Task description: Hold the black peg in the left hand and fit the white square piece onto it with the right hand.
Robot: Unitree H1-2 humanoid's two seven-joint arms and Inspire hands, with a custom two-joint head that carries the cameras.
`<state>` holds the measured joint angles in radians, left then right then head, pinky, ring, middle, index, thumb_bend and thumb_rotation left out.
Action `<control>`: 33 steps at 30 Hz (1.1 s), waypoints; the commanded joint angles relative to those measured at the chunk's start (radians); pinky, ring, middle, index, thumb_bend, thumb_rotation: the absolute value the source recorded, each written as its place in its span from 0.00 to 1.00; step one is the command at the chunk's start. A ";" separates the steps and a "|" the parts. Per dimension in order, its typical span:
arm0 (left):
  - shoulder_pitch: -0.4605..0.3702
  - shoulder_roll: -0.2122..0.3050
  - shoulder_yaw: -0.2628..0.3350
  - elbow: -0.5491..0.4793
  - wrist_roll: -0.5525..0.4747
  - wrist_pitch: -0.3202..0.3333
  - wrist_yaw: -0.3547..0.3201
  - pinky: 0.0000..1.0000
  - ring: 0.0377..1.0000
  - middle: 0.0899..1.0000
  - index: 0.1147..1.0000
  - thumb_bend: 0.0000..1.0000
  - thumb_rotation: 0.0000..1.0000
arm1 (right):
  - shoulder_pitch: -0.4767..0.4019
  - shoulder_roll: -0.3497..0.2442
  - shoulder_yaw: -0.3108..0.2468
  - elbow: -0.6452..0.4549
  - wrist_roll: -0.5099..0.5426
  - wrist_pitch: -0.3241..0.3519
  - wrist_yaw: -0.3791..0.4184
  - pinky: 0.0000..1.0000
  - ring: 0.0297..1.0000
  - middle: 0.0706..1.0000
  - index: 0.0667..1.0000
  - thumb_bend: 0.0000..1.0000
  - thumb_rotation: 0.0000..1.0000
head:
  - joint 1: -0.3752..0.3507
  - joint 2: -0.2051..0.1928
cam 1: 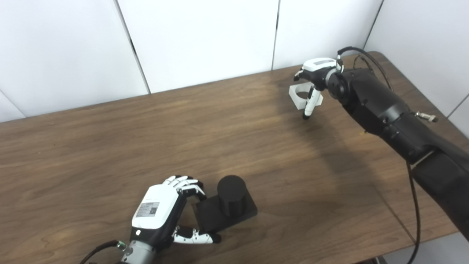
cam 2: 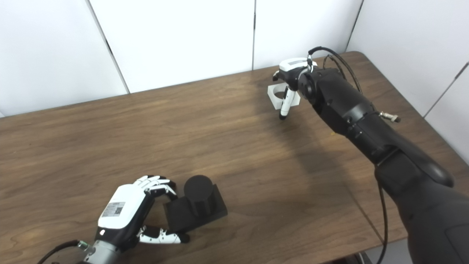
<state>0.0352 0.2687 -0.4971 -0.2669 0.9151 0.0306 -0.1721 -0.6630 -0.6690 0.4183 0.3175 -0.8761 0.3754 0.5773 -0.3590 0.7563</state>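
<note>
The black peg (cam 1: 231, 194), a short cylinder on a square black base, stands on the table near the front edge. My left hand (cam 1: 161, 212) is beside it on the left, fingers curled over the base's far left corner and thumb against its near left corner. The white square piece (cam 1: 297, 98) with a round hole lies at the far right of the table. My right hand (cam 1: 317, 69) hovers over it, fingers apart. Its thumb points straight down across the piece's near right side, and its other fingers are mostly hidden behind the hand.
The brown wooden table (cam 1: 146, 139) backs onto white wall panels (cam 1: 201, 40). My right forearm (cam 1: 384, 110) stretches across the table's right side, with a cable (cam 1: 416, 205) hanging from it near the right edge.
</note>
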 commanded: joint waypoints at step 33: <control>0.020 -0.014 -0.022 -0.005 0.054 0.039 -0.080 0.91 0.84 0.75 0.42 0.52 0.05 | -0.065 -0.047 -0.014 -0.015 -0.035 -0.066 -0.005 1.00 1.00 1.00 0.73 0.84 0.23 | 0.007 0.016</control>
<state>0.0434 0.2531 -0.4975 -0.2900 0.9442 0.0628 -0.1975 -0.6634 -0.6813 0.4203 0.3181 -0.8985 0.3096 0.5746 -0.3513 0.7716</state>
